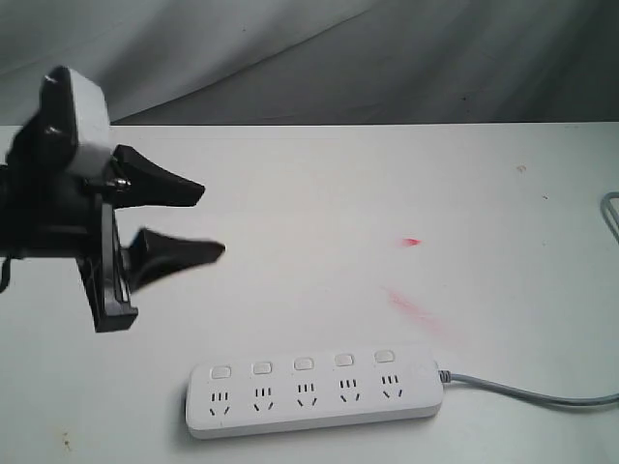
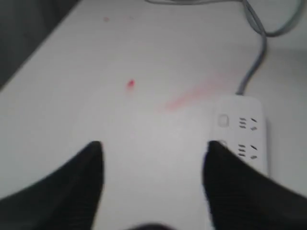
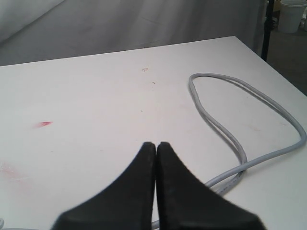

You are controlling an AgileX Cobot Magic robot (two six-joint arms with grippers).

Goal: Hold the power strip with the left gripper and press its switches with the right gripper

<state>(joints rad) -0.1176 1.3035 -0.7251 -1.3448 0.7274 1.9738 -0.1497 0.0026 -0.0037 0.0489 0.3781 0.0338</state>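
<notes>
The white power strip (image 1: 314, 394) lies flat near the table's front edge, its five white switches (image 1: 304, 364) in a row above the sockets, grey cord (image 1: 527, 391) leaving its right end. My left gripper (image 1: 208, 220) hovers open above the table, up and left of the strip, nothing between its fingers. In the left wrist view the strip's cord end (image 2: 242, 129) shows beside one open fingertip (image 2: 218, 153). My right gripper (image 3: 157, 144) is shut and empty over bare table; it is out of the exterior view. The cord (image 3: 225, 129) loops beside it.
Red smears (image 1: 414, 309) and a red spot (image 1: 412, 242) mark the white table (image 1: 338, 193) behind the strip. A grey cloth backdrop (image 1: 387, 58) hangs behind the table. The table's right edge (image 3: 268, 67) is near the cord loop.
</notes>
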